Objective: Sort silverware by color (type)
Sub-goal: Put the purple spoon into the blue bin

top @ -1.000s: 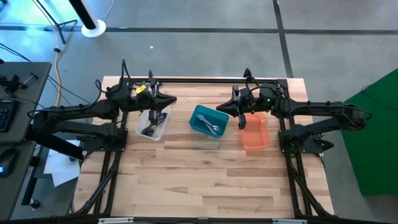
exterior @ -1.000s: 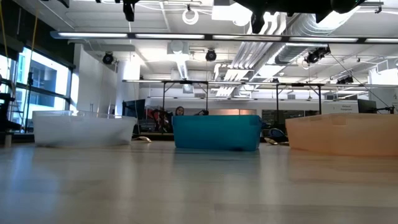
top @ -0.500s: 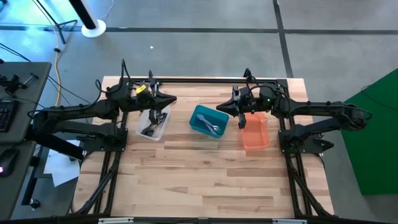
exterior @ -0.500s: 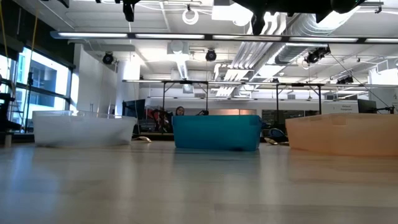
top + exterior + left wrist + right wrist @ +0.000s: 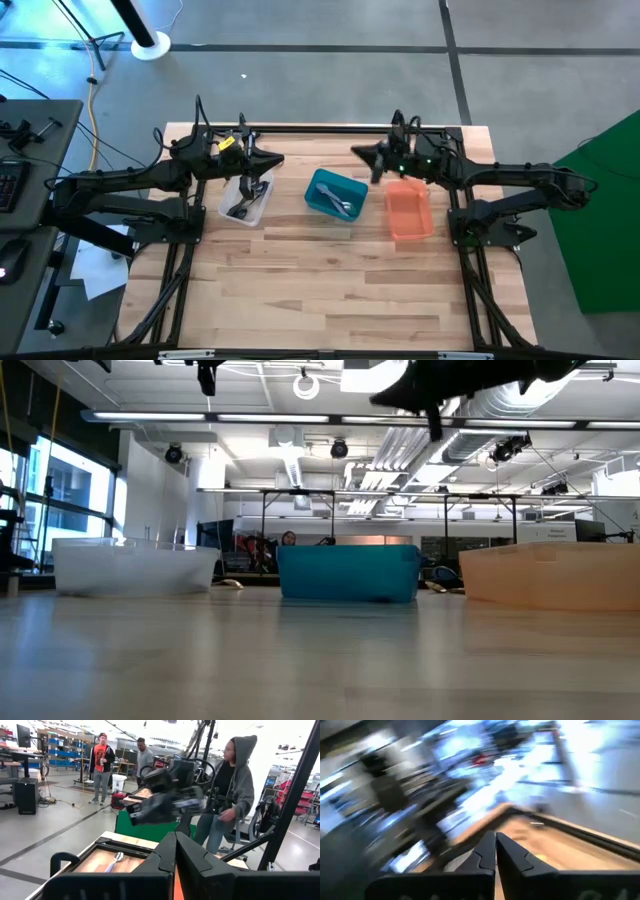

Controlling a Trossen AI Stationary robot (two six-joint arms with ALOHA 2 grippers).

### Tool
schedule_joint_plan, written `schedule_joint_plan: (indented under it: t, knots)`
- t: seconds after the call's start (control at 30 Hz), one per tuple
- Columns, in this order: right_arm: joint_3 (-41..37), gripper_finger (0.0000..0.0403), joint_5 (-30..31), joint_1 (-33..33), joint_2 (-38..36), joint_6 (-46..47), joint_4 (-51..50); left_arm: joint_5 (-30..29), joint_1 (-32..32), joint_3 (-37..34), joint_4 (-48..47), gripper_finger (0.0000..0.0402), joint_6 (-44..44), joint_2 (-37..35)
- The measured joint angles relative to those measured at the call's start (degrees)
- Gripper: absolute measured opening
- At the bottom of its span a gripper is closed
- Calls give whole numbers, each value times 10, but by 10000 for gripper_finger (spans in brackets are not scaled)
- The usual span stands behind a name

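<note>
Your right end effector (image 5: pixel 362 155) is up in the air near the far edge of the worktop (image 5: pixel 330 290), fingers pressed together with nothing between them. It points toward the middle, above the gap between the teal bin (image 5: pixel 336 195) and the orange bin (image 5: pixel 409 210). From the level camera you catch it as a dark shape high above the teal bin. Its own wrist camera is smeared with blur, so you get little there beyond the closed fingertips (image 5: pixel 495 851) and a strip of wood.

Your left end effector (image 5: pixel 276 161) sits over the far end of the clear bin (image 5: pixel 246 200), also closed and empty; the fingers (image 5: pixel 175 855) meet in a tight wedge in its wrist camera.

Now the silverware. You have dark pieces (image 5: pixel 243 200) lying in the clear bin and shiny silver pieces (image 5: pixel 338 203) in the teal bin. The orange bin looks empty from above. One spoon (image 5: pixel 114 861) lies on the wood near the far edge in the left wrist camera.

All three bins stand in a row across the far half of the worktop, apart from one another. Beyond the worktop, three people stand in the room, one in a grey hood (image 5: pixel 231 795) closest.
</note>
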Motion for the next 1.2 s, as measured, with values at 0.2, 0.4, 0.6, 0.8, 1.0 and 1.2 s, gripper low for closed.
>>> schedule_joint_plan:
  t: [0.2,0.4,0.6,0.8,1.0,1.2]
  knots:
    - [0,0,257,0,0,216,-165,0,0,0,0,0,0,0]
    - [0,0,345,0,0,431,-315,0,0,0,0,0,-1,0]
    - [0,0,327,0,0,422,-337,0,0,0,0,0,-16,0]
    - [0,0,284,-44,7,464,-370,-1,0,0,0,0,-25,0]
    - [0,0,207,-168,52,500,-450,-16,0,0,0,0,-25,0]
    - [0,0,186,-258,116,547,-449,-16,0,0,-1,0,-15,0]
